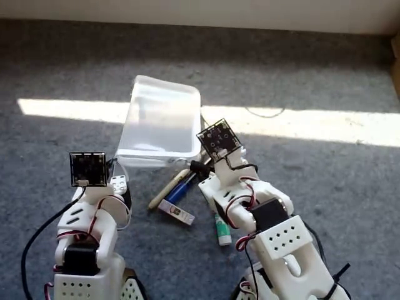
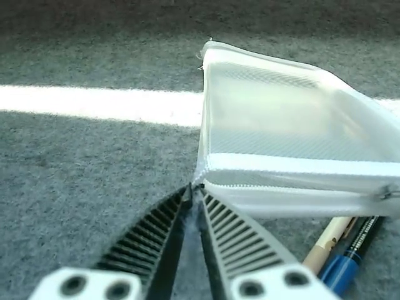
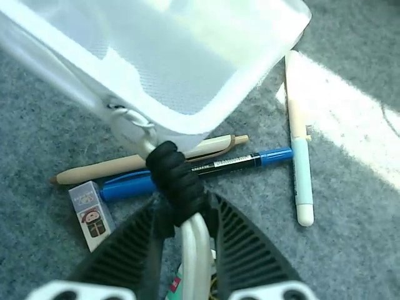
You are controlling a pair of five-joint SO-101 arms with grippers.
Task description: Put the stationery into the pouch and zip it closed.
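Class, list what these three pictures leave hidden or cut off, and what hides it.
Inside of the pouch: high view, hazy mesh wall.
The green-tipped stick: high view, right arm covers its upper end.
The blue pen: left wrist view, cut off by the picture's edge.

Surface: grey carpeted floor (image 1: 325, 187), crossed by a sunlit band.
Pouch: translucent white pouch (image 1: 162, 119) is held by both grippers.
Beside it: beige pen (image 3: 100, 170), blue marker (image 3: 275, 155), boxed eraser (image 3: 90, 212), pastel pen (image 3: 302, 175).

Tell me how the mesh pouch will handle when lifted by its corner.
Probably floppy: the pouch is thin translucent mesh, so it should sag. Likely light, since it looks empty. The zip hem seems somewhat stiffer.
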